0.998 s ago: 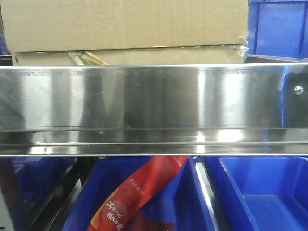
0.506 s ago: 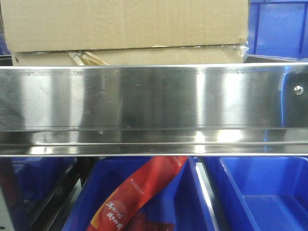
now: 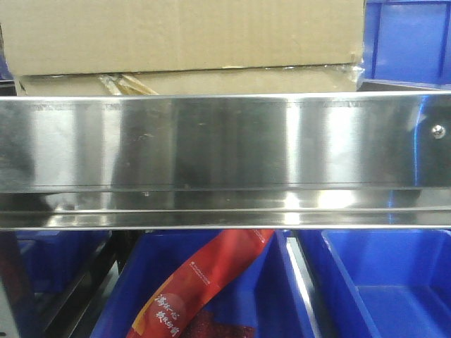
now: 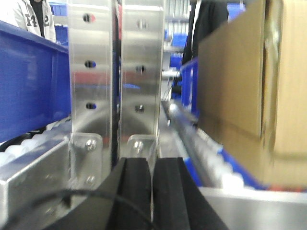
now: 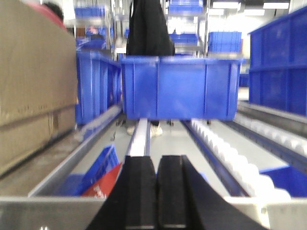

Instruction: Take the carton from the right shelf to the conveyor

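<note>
The carton [image 3: 183,35] sits on the shelf [image 3: 225,141] at 12 o'clock. The left end effector [image 4: 152,189] and the right end effector [image 5: 157,189] are pressed closed, holding nothing.

Blue bins [image 3: 352,271], red packet [image 3: 204,282] (snacks, perhaps)

Plain brown carton [image 3: 183,35], mirror-silver shelf [image 3: 225,144], blue bins [image 3: 380,282].

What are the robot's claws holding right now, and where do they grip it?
Nothing. The left gripper and right gripper are both shut and empty; the carton sits on the shelf.
</note>
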